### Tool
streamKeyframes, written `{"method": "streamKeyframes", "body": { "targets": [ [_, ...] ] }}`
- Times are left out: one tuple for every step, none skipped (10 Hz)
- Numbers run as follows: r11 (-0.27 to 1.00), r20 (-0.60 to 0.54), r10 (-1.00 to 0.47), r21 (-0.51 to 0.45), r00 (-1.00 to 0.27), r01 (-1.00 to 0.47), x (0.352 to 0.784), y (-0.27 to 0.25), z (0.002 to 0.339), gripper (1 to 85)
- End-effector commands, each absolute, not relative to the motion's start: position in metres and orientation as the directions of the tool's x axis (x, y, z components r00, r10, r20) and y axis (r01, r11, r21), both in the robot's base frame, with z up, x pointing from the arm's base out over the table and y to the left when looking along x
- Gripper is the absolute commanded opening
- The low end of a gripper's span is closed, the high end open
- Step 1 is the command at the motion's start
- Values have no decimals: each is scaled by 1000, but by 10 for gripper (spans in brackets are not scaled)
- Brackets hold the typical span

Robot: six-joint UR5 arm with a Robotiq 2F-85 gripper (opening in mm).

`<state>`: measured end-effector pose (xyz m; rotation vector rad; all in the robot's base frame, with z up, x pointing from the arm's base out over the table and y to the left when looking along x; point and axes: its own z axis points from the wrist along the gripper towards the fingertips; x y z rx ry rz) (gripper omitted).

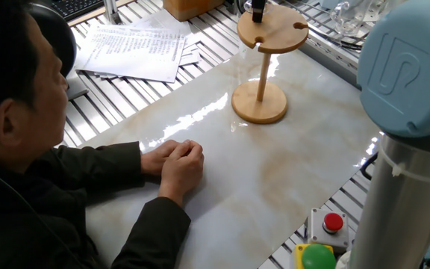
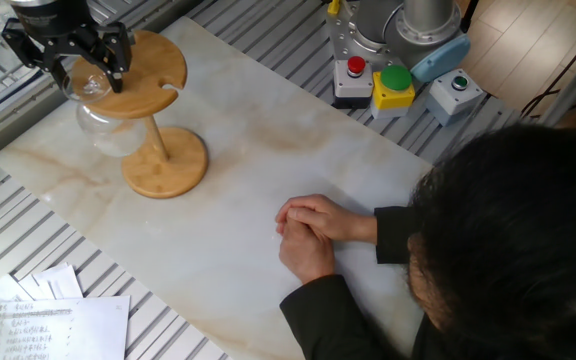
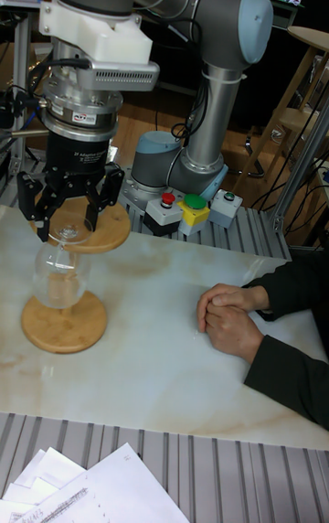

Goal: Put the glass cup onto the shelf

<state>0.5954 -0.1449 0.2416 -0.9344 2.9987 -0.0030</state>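
The glass cup [image 2: 106, 133] hangs upside down, its clear bowl [image 3: 58, 274] below the shelf's top disc and its small foot at the disc's level. My gripper [image 2: 69, 68] is shut on the foot from above, at the disc's left edge; in the tall fixed view the gripper [image 3: 68, 212] sits just above the bowl. The shelf [image 2: 152, 64] is a light wooden stand with a notched round top [image 1: 272, 31], a thin post and a round base [image 3: 64, 323]. From the person's side only the black tip of the gripper [image 1: 257, 9] shows behind the disc, and the glass is hard to make out.
A seated person rests clasped hands [image 2: 306, 228] on the marble table [image 1: 290, 164]. Papers [image 1: 131, 48] lie on the slatted surface beyond. A box with red and green buttons [image 2: 388, 84] stands by the robot's base [image 3: 169, 162]. The arm's blue-grey joint [image 1: 409, 67] looms at the right.
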Motion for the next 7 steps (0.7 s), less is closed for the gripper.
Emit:
{"method": "streamKeyframes", "body": {
  "targets": [
    [820, -16, -573, -18, -819, -573, 600, -147, 241, 10],
    [812, -15, -583, -31, -812, -583, 602, -150, 241, 30],
    [808, -10, -588, -39, -809, -588, 602, -151, 242, 53],
    [812, -1, -583, -42, -812, -583, 601, -150, 243, 60],
    [813, 4, -581, -41, -814, -580, 600, -148, 245, 73],
    [815, 5, -579, -37, -815, -579, 600, -146, 245, 90],
    [815, 5, -579, -33, -815, -579, 599, -145, 245, 97]
  ]
}}
